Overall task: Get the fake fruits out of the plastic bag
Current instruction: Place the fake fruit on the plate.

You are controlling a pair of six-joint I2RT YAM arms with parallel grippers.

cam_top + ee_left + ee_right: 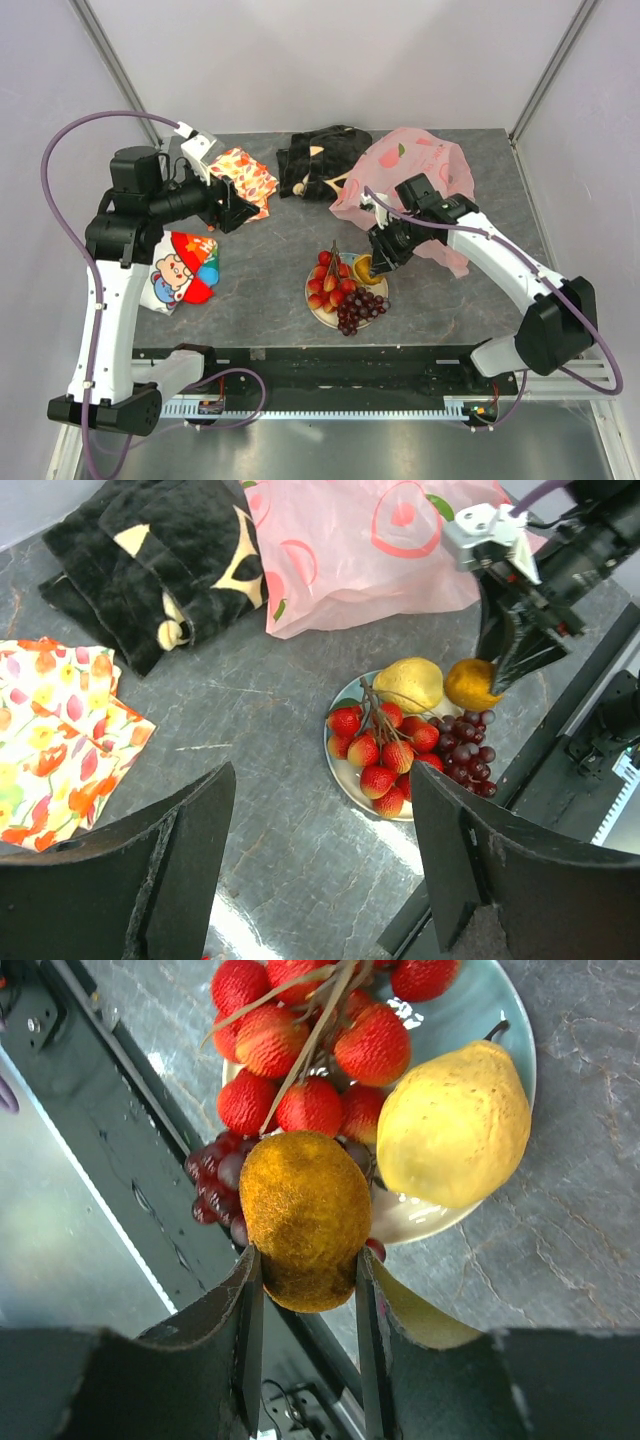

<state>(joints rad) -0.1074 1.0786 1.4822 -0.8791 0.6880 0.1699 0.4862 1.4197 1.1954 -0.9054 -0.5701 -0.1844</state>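
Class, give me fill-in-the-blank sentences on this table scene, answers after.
The right gripper holds the orange-brown fruit over the edge of the ____. The left gripper is ____ and empty. Beside the yellow pear lie red fruits and purple ____. The black cloth lies beside the ____ plastic bag.
Missing: plate; open; grapes; pink.

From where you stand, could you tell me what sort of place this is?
Likely a robot lab cell: left arm and right arm bolted to a rail, plain white walls, a grey tabletop.
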